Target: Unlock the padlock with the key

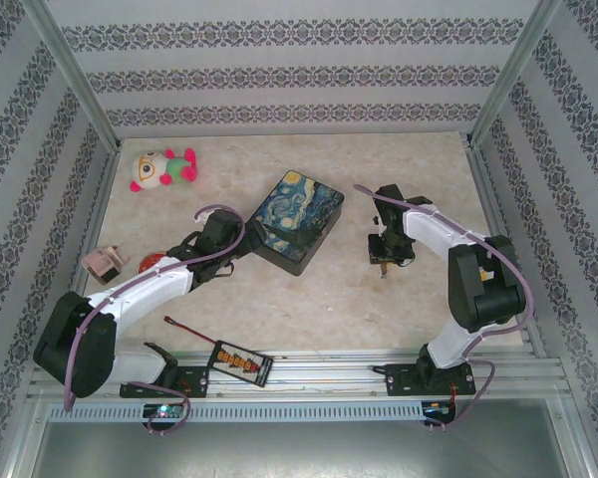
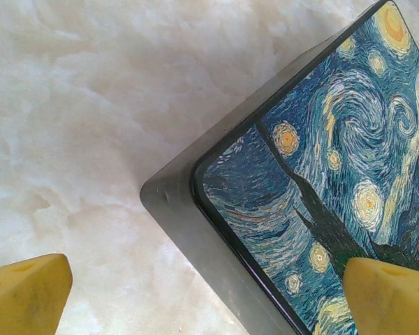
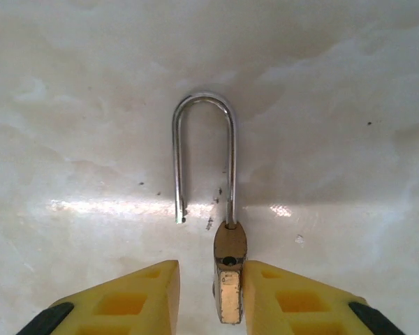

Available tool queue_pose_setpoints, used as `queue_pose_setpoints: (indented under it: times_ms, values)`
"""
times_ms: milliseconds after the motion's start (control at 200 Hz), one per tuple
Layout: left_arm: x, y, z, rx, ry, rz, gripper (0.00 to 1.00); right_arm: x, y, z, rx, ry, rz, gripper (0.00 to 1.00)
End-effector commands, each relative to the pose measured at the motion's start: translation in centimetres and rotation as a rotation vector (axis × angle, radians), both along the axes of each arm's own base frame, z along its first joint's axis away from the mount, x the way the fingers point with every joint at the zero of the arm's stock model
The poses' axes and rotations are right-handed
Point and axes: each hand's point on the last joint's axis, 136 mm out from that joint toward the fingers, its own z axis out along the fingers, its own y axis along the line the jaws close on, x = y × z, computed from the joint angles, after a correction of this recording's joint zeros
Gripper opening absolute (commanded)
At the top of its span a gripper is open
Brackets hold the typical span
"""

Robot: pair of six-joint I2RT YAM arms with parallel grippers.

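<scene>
Padlock (image 3: 230, 246), one shackle leg sprung free, sits loose between right gripper's (image 3: 209, 273) part-open jaws, right of box (image 1: 297, 221); widen evenly, lift straight off without dragging; left gripper (image 2: 208, 293) gapes wide over box corner.

Top external: high, behind the arm bases, looking down over the whole surface (image 1: 309, 309). Left wrist: close, angled down at a tin box (image 2: 314, 174) corner, near centre overhead. Right wrist: very close, facing the padlock (image 3: 228, 269), 3 o'clock of centre overhead.
</scene>
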Motion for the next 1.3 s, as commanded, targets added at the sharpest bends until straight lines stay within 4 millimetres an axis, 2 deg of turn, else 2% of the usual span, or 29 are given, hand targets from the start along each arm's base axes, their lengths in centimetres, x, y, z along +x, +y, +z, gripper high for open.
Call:
queue_pose_setpoints:
  times_ms: [0, 385, 525, 605, 685, 835, 964, 1149, 1224, 1294]
  values:
    - [0.0, 0.4, -0.1, -0.013, 0.004, 0.025, 0.99, -0.5, 0.9, 0.2, 0.034, 0.006, -0.009, 0.29]
    - [0.1, 0.2, 0.2, -0.024, -0.002, 0.021, 0.99, -1.5, 3.2, -1.2, 0.087, 0.032, 0.005, 0.27]
    - [0.1, -0.1, 0.3, -0.036, 0.000, 0.011, 0.99, -0.8, 3.5, -0.3, 0.089, 0.009, 0.023, 0.26]
    - [0.1, -0.5, 0.6, -0.054, -0.002, -0.001, 0.99, 0.6, 3.6, 1.5, 0.088, -0.039, 0.045, 0.27]
    - [0.1, -1.0, 0.8, -0.081, -0.002, -0.014, 0.99, 2.5, 3.9, 3.6, 0.099, -0.101, 0.062, 0.32]
    - [-0.3, -1.9, 0.9, -0.126, 0.002, -0.035, 0.99, 6.8, 4.6, 7.4, 0.150, -0.224, 0.082, 0.46]
    - [-0.8, -3.0, 0.9, -0.133, 0.006, -0.059, 0.99, 10.9, 5.7, 9.6, 0.213, -0.315, 0.109, 0.51]
    - [-1.2, -4.2, 0.7, -0.132, 0.015, -0.078, 0.99, 15.9, 8.1, 10.5, 0.305, -0.387, 0.167, 0.56]
    - [-1.3, -5.0, 0.6, -0.134, 0.021, -0.094, 0.99, 17.4, 8.9, 10.1, 0.328, -0.387, 0.184, 0.64]
    - [-1.3, -5.5, 0.4, -0.134, 0.025, -0.104, 0.99, 18.5, 9.4, 9.5, 0.342, -0.382, 0.191, 0.64]
